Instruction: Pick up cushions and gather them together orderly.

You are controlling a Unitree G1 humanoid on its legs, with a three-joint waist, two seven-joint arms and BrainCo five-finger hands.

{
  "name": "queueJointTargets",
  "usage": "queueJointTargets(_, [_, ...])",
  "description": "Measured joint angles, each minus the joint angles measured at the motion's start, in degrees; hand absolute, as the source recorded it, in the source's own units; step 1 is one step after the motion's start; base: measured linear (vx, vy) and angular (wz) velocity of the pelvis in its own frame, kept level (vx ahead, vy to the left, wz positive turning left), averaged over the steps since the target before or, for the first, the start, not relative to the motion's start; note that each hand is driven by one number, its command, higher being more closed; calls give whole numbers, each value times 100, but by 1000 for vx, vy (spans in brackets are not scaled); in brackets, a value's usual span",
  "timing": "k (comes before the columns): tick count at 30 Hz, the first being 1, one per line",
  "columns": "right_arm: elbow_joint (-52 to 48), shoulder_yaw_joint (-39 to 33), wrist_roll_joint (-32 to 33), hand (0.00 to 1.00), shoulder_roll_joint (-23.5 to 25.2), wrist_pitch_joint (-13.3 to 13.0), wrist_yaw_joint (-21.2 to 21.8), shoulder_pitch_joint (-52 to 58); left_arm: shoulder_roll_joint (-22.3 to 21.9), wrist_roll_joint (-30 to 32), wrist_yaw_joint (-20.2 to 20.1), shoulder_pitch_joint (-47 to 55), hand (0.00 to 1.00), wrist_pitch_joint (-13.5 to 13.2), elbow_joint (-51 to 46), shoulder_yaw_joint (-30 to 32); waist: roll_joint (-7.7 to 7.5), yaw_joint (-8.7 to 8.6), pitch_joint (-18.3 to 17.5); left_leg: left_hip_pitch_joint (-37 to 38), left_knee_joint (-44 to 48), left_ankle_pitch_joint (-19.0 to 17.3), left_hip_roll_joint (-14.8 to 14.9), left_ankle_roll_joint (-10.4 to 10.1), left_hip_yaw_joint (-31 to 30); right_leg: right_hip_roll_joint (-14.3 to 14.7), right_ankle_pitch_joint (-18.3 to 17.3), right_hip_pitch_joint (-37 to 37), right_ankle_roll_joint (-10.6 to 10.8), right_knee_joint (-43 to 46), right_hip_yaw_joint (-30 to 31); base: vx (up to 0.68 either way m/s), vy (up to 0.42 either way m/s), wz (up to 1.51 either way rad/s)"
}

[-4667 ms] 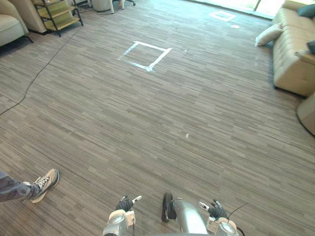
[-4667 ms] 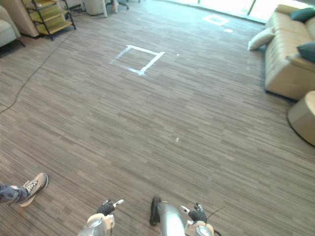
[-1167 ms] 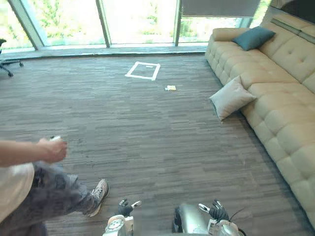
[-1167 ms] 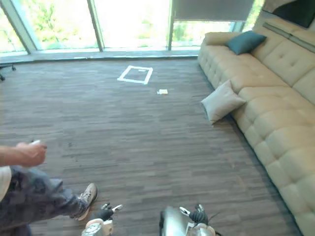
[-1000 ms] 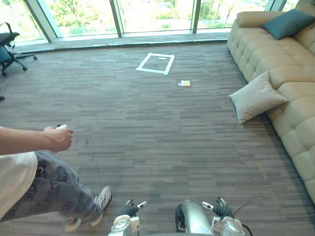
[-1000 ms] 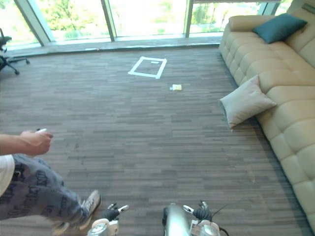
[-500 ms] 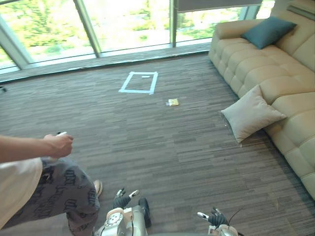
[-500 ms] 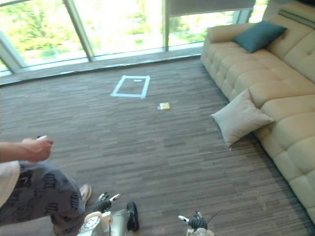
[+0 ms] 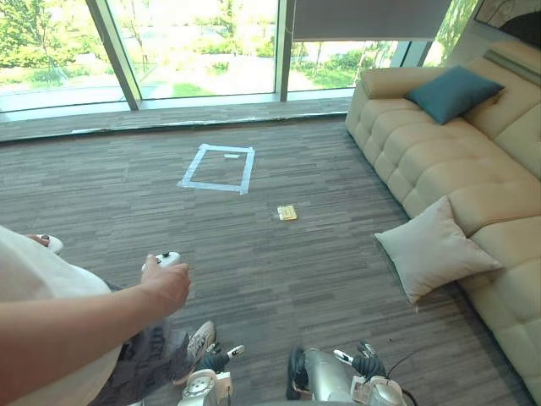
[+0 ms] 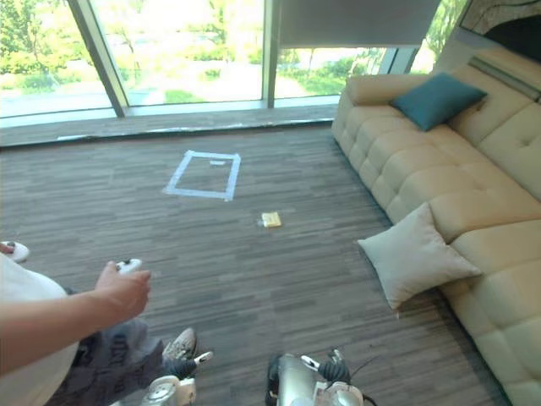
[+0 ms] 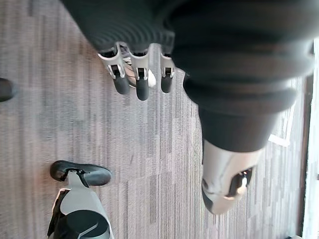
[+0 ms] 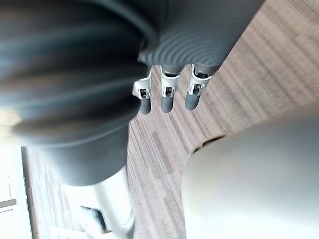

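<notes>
The left hand [image 11: 142, 85] hangs low over the floor [image 9: 279, 279], fingers loose and straight, holding nothing. Beside it a person's hand [image 9: 165, 286] grips a small white controller [image 9: 167, 259]. The right hand [image 12: 167, 97] hangs just as loose and bare. Well to the right, a pale cushion [image 9: 435, 251] stands on the floor, leaning on the front edge of the sofa [image 9: 423, 161]. A teal cushion [image 9: 454, 91] rests at the seat's far end. Both look soft, light and squashy, so a grab on a top corner or edge should work best.

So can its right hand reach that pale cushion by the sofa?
Probably not yet: the right hand hangs low by the robot, with bare floor between it and the pale cushion. Nothing blocks the way.
</notes>
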Motion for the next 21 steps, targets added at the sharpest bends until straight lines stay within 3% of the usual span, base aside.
queueJointTargets(1, [30,18,-2,0,-69,14,2,-109,-9,40,-42,-33,0,0,60,-30,130,-39,69,-149,538,82,86,-137,-4,72,-201,51,-63,98,42,622,-212,-35])
queueJointTargets(2, [28,20,-1,0,-88,21,2,-136,-7,66,-37,-38,0,8,67,-12,169,-60,99,-267,916,140,160,-235,-10,120,-265,121,-77,80,78,493,-182,-29])
queueJointTargets(3, [-13,18,2,0,-110,27,-4,-138,-8,80,-25,-53,0,7,52,10,256,-116,162,-784,2192,445,402,-463,-246,218,-376,409,-84,-86,110,547,-178,-32])
queueJointTargets(4, [-9,22,-1,0,-118,40,-25,-134,13,100,-21,-38,0,2,-31,127,240,-120,235,-1476,3826,799,602,-770,-636,349,-451,790,-127,-340,224,414,-124,-33])
queueJointTargets(5, [-6,25,0,0,-117,48,-27,-133,22,101,-18,-30,0,-2,-92,172,241,-111,261,-1661,4255,803,658,-783,-669,394,-489,923,-150,-400,292,388,-106,-58])
queueJointTargets(6, [1,50,1,0,-115,72,-30,-135,24,105,-12,-10,0,-21,-239,219,271,-82,327,-2002,5079,722,772,-677,-619,510,-599,1250,-200,-530,503,319,-36,-111])
queueJointTargets(7, [25,108,3,0,-126,92,-51,-115,38,104,4,27,0,-82,-389,204,209,14,370,-2516,5506,530,840,-488,-486,582,-744,1685,-267,-682,844,310,1,-119])
queueJointTargets(9, [28,153,13,0,-131,93,-86,-104,43,89,5,35,0,-126,-449,185,199,80,371,-2786,5187,409,828,-428,-349,584,-822,1908,-230,-792,1113,319,81,-120])
queueJointTargets(11, [13,188,22,0,-131,120,-153,-31,24,-11,9,37,0,-161,-560,164,191,112,371,-3323,3761,179,683,-138,-450,540,-1041,2308,-91,-954,1690,391,159,-125])
queueJointTargets(12, [13,188,18,0,-131,130,-156,-28,23,-15,7,35,0,-166,-566,162,192,115,371,-3374,3526,179,642,-141,-513,539,-1067,2351,-64,-970,1760,546,259,-133])
queueJointTargets(13, [14,195,9,0,-122,141,-170,-10,23,-55,16,16,0,-236,-579,161,170,203,358,-3493,2303,219,403,-207,-1042,503,-1258,2506,79,-978,2174,493,255,-120])
queueJointTargets(14, [18,213,9,0,-115,140,-182,5,22,-73,22,9,0,-240,-577,167,152,205,347,-3507,1817,268,315,-272,-1342,481,-1385,2580,158,-977,2356,517,281,-118])
queueJointTargets(17, [27,260,10,0,-115,141,-190,93,19,-75,19,37,0,-246,-547,177,150,209,228,-3531,1227,431,300,-184,-1639,459,-1718,2791,338,-986,2814,525,343,-97])
queueJointTargets(18, [90,285,9,0,-96,154,-185,158,21,-73,14,56,0,-242,-532,212,65,242,46,-3555,1516,819,274,-334,-1508,371,-1871,2859,464,-951,3177,629,412,-115])
queueJointTargets(19, [197,365,9,0,67,166,-182,179,134,-70,36,64,0,-232,-405,226,-208,218,-221,-3590,1766,523,199,-190,-1109,157,-1764,2783,626,-928,3504,627,404,-111])
queueJointTargets(21, [192,513,5,0,181,168,-139,175,213,-59,26,42,0,-217,-350,190,-396,175,-295,-3458,1884,347,176,-1,-764,-14,-1455,2763,892,-875,3668,562,359,-89])
